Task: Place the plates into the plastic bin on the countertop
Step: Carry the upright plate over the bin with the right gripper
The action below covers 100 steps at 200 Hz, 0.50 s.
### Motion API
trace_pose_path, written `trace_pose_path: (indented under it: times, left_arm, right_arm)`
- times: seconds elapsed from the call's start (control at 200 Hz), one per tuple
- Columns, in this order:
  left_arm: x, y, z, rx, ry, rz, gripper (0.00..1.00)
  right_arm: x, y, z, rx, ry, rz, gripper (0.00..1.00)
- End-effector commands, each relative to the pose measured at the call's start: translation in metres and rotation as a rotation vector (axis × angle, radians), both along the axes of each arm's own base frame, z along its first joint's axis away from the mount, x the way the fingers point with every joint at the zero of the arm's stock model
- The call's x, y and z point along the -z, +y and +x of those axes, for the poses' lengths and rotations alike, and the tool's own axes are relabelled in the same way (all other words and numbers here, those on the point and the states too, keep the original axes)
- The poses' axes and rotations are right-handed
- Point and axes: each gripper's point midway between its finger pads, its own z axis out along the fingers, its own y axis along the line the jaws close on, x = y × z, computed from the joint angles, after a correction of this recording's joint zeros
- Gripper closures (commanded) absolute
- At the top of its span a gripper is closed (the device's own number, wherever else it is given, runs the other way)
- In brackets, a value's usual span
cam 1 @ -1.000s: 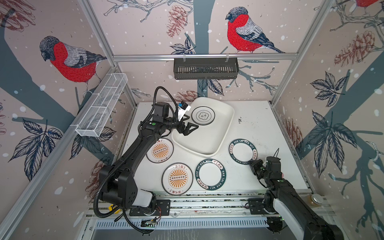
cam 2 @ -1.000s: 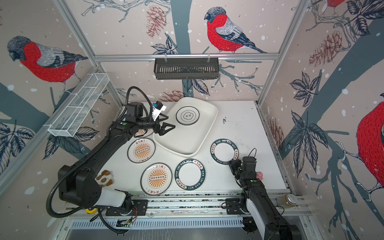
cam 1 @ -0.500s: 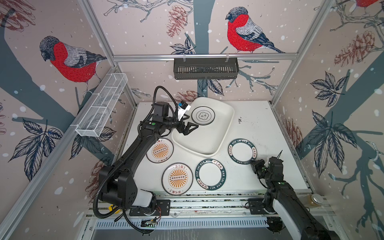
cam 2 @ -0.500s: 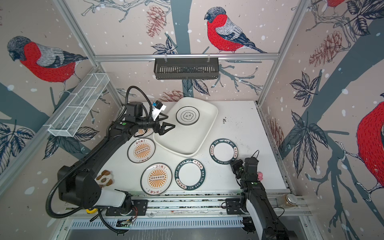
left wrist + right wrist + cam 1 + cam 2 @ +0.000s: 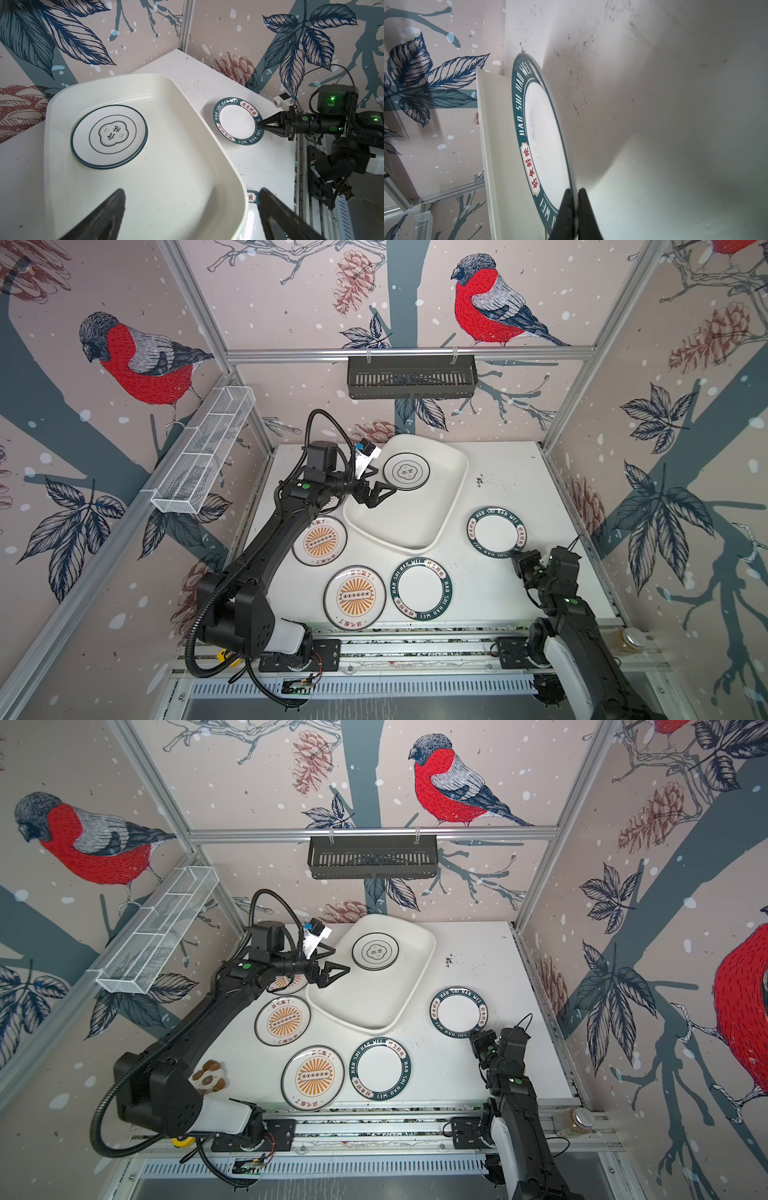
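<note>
The plastic bin lies at the back middle of the countertop, with small cloud-centre plates stacked inside. My left gripper hovers open over the bin's left side, holding nothing; its fingers are spread wide. My right gripper is shut on the near rim of a green-band plate on the right; its tips pinch that rim. Another green-band plate and two orange-centre plates lie in front. A third orange plate is partly hidden under my left arm.
A black slatted basket hangs on the back wall and a white wire-mesh basket on the left wall. A jar stands beyond the front right corner. The bin's rim is close beside the gripped plate.
My right gripper has shut on the green-band plate's near rim and lifted it slightly off the countertop. The left arm has not moved.
</note>
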Motion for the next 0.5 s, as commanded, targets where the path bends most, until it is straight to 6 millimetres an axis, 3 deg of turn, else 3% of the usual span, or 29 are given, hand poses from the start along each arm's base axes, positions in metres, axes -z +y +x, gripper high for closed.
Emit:
trace_pose_path:
  times: [0.0,0.495]
  left_arm:
    - [-0.005,0.000,0.001,-0.002,-0.008,-0.004,0.02]
    - [0.007,0.008,0.010,-0.070,0.016,0.046,0.02]
  right_arm:
    - [-0.017,-0.002,0.005,-0.030,-0.051,-0.013,0.99]
    - [-0.098,-0.010,0.033,-0.089,-0.215,-0.105,0.99]
